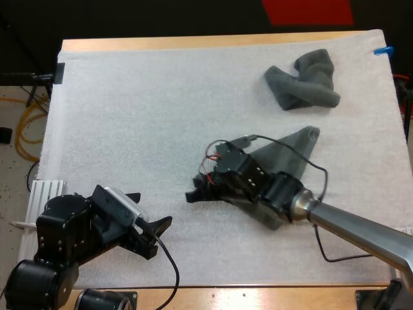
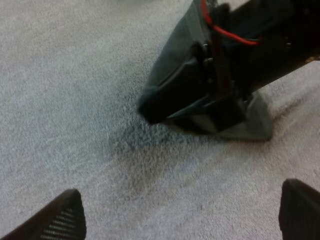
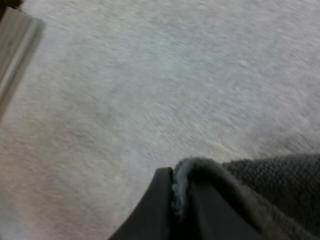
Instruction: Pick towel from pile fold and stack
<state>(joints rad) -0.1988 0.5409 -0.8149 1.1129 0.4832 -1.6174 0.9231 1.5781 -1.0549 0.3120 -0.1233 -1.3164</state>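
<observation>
A dark grey-green crumpled towel (image 1: 303, 81) lies bunched in a lump near the far right corner of the white mat (image 1: 142, 110). A second towel (image 1: 298, 141), the same colour, hangs over the mat's right half, nearer its middle. It is drawn out into a long tapering shape, and one end is pinched in the right tool (image 1: 197, 190).

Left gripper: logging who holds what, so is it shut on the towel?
No, the left gripper stands open over bare mat, clear of the towel.
</observation>
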